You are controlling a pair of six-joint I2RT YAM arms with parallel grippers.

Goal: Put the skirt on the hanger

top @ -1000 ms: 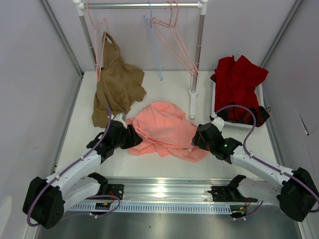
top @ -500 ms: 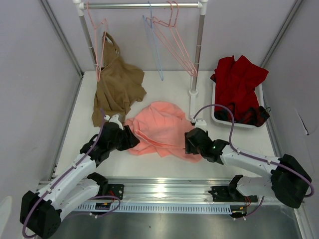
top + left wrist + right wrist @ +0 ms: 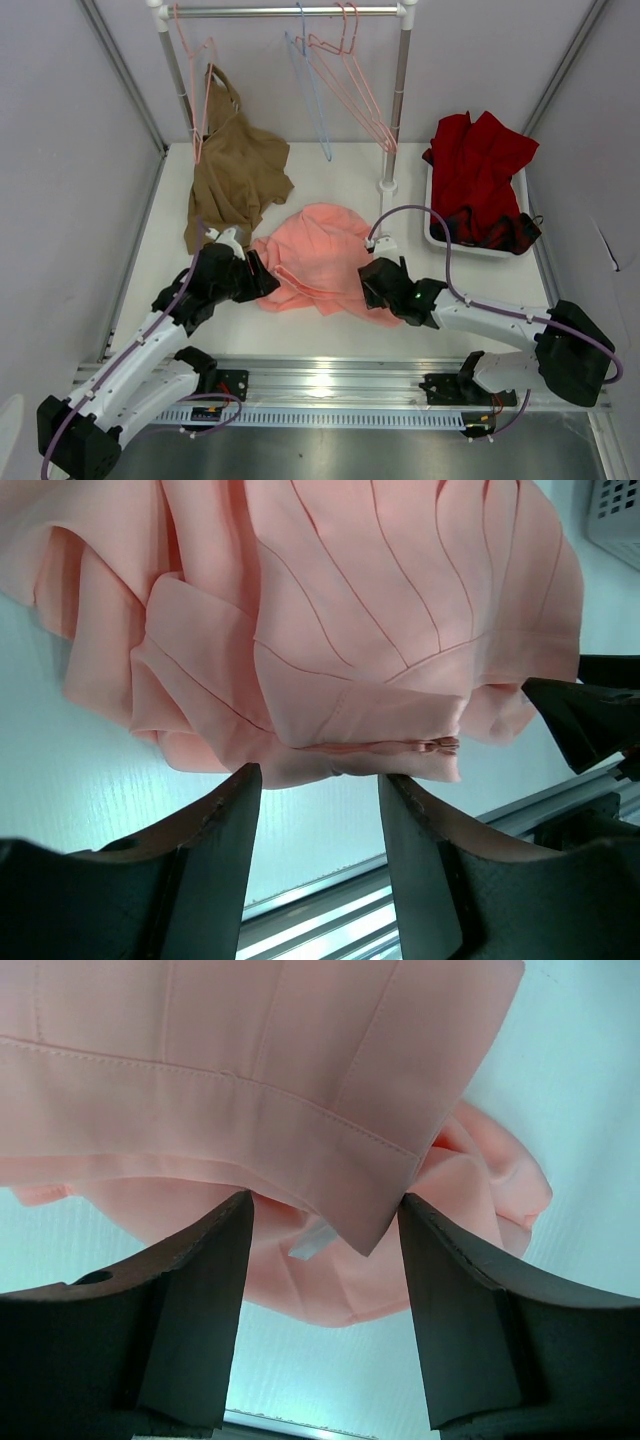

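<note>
The salmon-pink skirt point(image 3: 322, 258) lies crumpled on the white table between my two arms. The light blue hanger point(image 3: 312, 100) hangs from the rail at the back, untouched. My left gripper point(image 3: 264, 281) is at the skirt's left edge. In the left wrist view the left gripper point(image 3: 318, 780) is open, with the folded skirt point(image 3: 350, 610) just past its fingertips. My right gripper point(image 3: 366, 281) is at the skirt's right edge. In the right wrist view the right gripper point(image 3: 325, 1210) is open, and a hemmed corner of the skirt point(image 3: 250, 1070) dips between its tips without being pinched.
A tan-brown garment point(image 3: 235, 175) hangs on a pink hanger at the back left. More pink hangers point(image 3: 350, 90) hang by the rack's right post point(image 3: 398, 110). A white basket point(image 3: 436, 236) with a dark red garment point(image 3: 480, 165) stands at the right. A metal rail point(image 3: 320, 385) runs along the near edge.
My right arm has swung left, bringing its gripper up to the skirt's right edge, and its jaws have narrowed slightly. The left gripper has risen a little and shifted slightly sideways.
</note>
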